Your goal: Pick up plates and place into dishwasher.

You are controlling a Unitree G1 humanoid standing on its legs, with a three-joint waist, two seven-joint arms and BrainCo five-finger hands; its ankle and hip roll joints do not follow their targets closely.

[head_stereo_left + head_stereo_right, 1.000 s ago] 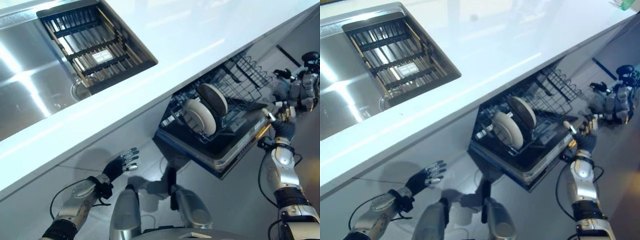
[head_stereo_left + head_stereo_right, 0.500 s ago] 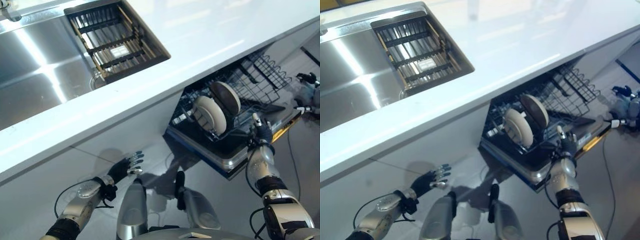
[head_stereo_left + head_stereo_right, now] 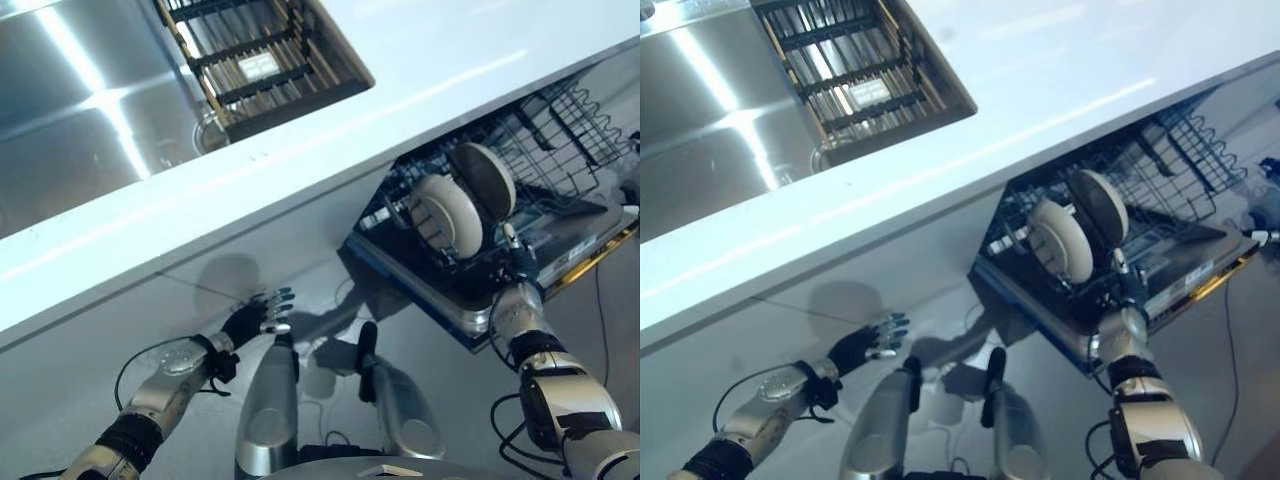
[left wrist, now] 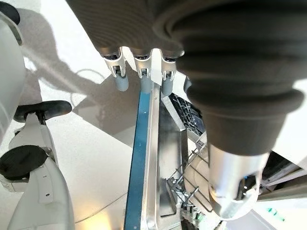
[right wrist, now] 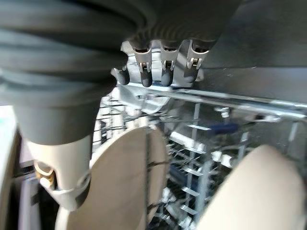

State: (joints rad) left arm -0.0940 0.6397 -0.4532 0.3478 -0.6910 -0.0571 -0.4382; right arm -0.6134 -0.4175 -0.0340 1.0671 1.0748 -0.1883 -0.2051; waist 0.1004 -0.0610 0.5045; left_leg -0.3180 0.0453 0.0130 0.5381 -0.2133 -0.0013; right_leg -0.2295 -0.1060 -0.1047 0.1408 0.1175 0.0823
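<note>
Two cream plates, a near plate (image 3: 446, 217) and a far plate (image 3: 484, 180), are standing upright on edge in the wire rack (image 3: 545, 150) of the open dishwasher (image 3: 470, 318), side by side with a gap between them. The rack is sitting pulled out over the lowered door, below the edge of the white counter (image 3: 420, 70). The right hand (image 3: 521, 262) is reaching down at the front of the rack, just beside the near plate; in its wrist view its fingers (image 5: 144, 76) are hanging straight and relaxed, holding nothing, with both plates close past them. The left hand (image 3: 252, 320) is hovering low over the floor (image 3: 60, 400), well apart from the dishwasher, fingers spread and empty. In the counter, a steel sink (image 3: 90, 140) is holding a dark slatted drainer (image 3: 255, 50) bearing a small pale label whose print cannot be read.
</note>
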